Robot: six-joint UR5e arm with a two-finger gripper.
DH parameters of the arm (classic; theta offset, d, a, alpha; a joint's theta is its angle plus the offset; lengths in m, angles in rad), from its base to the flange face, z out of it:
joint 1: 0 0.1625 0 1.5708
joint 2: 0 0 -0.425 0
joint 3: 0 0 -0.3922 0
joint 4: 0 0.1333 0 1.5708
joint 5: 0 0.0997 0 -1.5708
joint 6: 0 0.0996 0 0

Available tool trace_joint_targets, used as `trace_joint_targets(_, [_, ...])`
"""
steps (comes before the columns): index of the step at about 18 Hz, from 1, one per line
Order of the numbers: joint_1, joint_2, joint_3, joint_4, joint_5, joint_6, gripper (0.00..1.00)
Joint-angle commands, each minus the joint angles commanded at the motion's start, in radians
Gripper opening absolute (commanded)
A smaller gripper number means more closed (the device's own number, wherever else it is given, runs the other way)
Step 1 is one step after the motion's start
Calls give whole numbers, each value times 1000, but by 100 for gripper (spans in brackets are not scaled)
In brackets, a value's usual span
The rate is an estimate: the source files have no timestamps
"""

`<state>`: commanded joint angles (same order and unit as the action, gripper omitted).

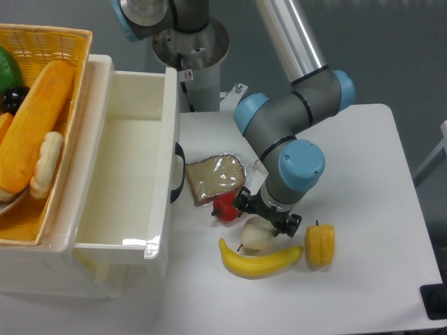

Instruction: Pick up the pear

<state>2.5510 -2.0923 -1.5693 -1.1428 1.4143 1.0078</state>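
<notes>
The gripper (265, 220) sits low over the pear (257, 235), and the open fingertips are in view but hide a little of the fruit's top, so contact cannot be judged. The small red fruit (225, 207) is partly covered by the gripper body. At the left edge the wicker basket (66, 42) is cut off, its green and dark items only slivers. The arm's upper link (290, 35) runs out of the top, and a dark object (436, 301) is clipped at the lower right corner.
</notes>
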Motion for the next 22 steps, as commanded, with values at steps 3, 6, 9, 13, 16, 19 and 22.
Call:
trace_joint_targets(3, [-2,-5,0,2,0,0,100])
trace_joint_targets(6, [-2,-11,3,3,0,0,100])
trace_joint_targets(9, [-3,-20,3,5,3,0,100])
trace_joint_targets(13, [-3,-32,14,6,5,0,100])
trace_joint_targets(16, [-3,-37,20,8,11,2,100])
trace_joint_targets(19, [-3,-46,21,9,11,14,100])
trace_joint_targets(22, [-5,-52,21,9,12,18,100])
